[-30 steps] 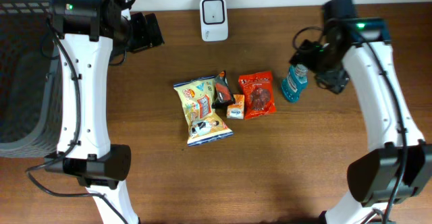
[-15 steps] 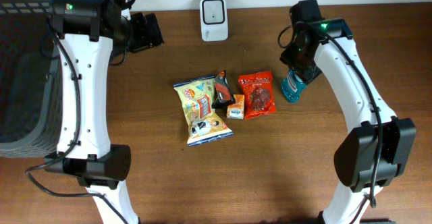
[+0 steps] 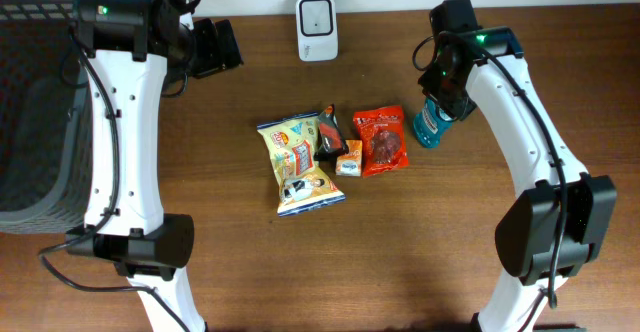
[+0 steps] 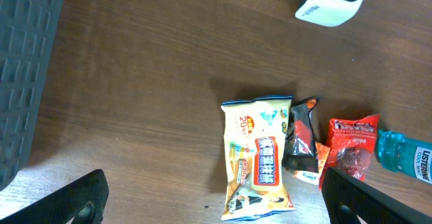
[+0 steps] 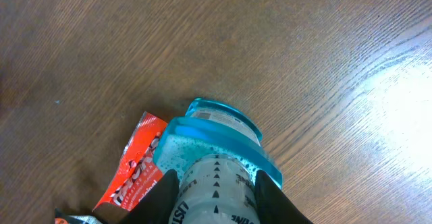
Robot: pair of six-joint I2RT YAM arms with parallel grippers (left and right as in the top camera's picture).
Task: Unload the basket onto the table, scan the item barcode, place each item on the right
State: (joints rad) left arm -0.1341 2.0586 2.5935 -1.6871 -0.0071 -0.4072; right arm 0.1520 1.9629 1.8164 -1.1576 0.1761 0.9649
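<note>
The basket (image 3: 30, 102) fills the 9 o'clock edge of the tabletop (image 3: 450, 242). Up near 11 o'clock the left fingers (image 4: 74, 200) hang spread wide with nothing between them. The scanner (image 3: 317, 15) stands at 12 o'clock, and the snack bags (image 3: 300, 167) lie in the middle. The bottle (image 3: 428, 127) is on their 3 o'clock side, just beside the red bag (image 3: 382, 140) and at roughly 4 o'clock from the scanner. The right fingers (image 5: 162, 204) sit narrow on its cap (image 5: 216, 190), one on each side, and look to be touching it.

The bottle is hard blue plastic and looks well filled, so it is likely heavy for its size, stiff and not fragile. Its walls are smooth and probably slippery. The cap is a slim hold: the body may swing or twist below it, and the liquid will shift the weight. The shoulder just under the cap would be steadier.

No barcode shows in any view. The left wrist view cuts the label off at its 3 o'clock edge. The right fingertips show in frame, but from overhead the arm covers the cap. The bottle stands upright.
</note>
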